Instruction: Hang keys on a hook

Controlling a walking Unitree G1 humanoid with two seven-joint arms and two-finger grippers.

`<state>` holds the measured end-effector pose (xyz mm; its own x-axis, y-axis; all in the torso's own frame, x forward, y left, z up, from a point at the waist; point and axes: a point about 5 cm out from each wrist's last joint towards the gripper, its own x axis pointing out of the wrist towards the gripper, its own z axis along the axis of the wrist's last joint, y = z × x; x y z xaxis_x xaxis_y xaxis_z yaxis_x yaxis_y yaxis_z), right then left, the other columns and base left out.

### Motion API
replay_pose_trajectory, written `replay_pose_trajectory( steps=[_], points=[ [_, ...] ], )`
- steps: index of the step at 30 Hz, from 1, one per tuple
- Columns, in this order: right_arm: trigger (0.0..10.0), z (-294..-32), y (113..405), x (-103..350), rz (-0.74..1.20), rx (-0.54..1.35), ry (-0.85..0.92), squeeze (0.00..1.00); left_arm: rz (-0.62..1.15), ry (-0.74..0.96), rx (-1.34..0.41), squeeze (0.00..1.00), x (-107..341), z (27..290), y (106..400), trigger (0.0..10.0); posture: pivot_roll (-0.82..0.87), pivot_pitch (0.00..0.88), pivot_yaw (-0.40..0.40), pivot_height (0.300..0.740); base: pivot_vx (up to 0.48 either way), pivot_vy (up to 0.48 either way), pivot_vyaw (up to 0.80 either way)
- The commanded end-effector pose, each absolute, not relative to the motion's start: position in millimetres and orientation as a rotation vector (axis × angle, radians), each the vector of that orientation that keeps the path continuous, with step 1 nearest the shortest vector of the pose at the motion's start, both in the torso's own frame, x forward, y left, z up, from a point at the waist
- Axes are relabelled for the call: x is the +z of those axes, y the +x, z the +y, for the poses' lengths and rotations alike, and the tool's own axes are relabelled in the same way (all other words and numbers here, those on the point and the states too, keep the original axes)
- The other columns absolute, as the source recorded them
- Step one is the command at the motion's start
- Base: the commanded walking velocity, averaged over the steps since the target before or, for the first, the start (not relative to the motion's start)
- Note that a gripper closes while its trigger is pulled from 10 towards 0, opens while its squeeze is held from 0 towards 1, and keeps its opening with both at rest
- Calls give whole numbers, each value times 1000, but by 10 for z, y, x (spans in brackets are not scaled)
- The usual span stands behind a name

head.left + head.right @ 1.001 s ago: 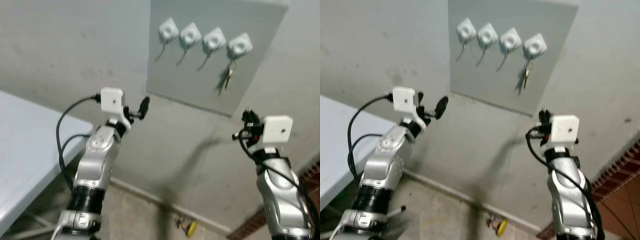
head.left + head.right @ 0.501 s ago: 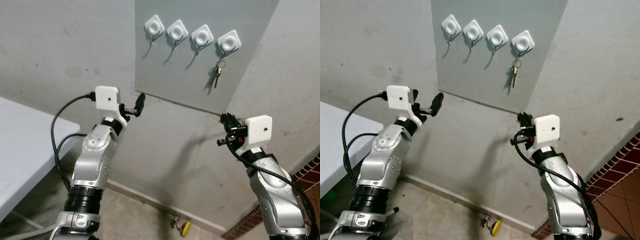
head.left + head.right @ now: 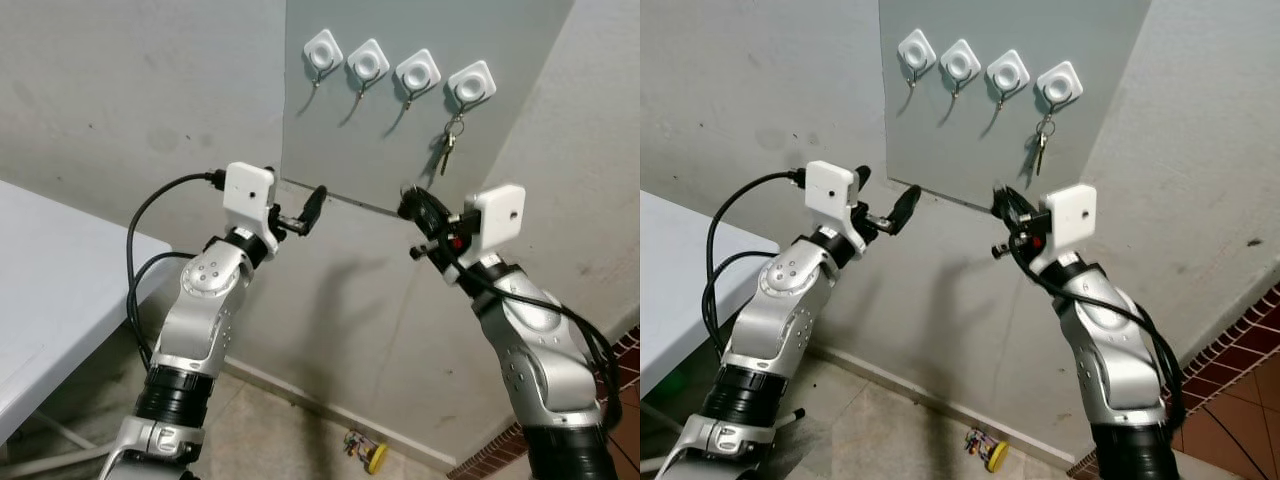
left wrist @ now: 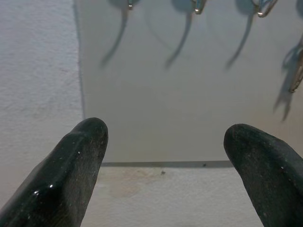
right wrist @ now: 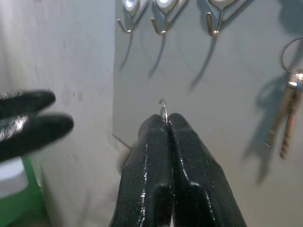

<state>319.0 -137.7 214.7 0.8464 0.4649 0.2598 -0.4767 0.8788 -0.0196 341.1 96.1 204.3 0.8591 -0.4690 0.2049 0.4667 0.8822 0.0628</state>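
Now you see the right gripper [image 5: 165, 124] moved toward the middle, compared with half a second ago, when it was more to the right under the grey panel [image 3: 400, 150]. It stands in front of the lower edge of this panel. Its two fingers [image 5: 189, 156] are pressed together, and a small metal key ring [image 5: 163, 109] sticks out from between the tips; what hangs under the ring you cannot see.

Your left gripper [image 4: 165, 156] has come up a little and closer to the panel's lower left corner. Its fingers [image 4: 75, 165] are spread wide apart and hold nothing.

On the panel there are four white hooks [image 3: 396, 70] in a row. A bunch of keys [image 3: 447, 152] hangs on the hook at the right end [image 3: 471, 84], as it did before; the other three hooks are free.

A white table [image 3: 50, 280] is at the left, and a small yellow object [image 3: 375, 457] lies on the floor near the wall.
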Motion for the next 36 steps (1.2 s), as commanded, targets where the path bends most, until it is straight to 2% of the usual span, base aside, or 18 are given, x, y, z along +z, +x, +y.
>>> replay_pose_trajectory(
  steps=[1,14,27,36],
  points=[
    [10000,-1395,3257,2237,-287,490,69,0,-234,13,-516,0,2096,906,3393,10000,-1,49,-59,740,0,0,0],
    [10000,-1310,3553,2476,-346,492,144,0,-266,8,-558,0,2172,837,3344,10000,6,48,-68,740,0,0,0],
    [10000,-1366,3596,2676,-452,512,217,0,-258,11,-557,0,2156,831,3344,10000,8,43,-70,740,0,0,0],
    [10000,-1388,3635,2717,-455,498,259,0,-253,11,-541,0,2149,855,3359,10000,9,50,-71,740,0,0,0]
  ],
)
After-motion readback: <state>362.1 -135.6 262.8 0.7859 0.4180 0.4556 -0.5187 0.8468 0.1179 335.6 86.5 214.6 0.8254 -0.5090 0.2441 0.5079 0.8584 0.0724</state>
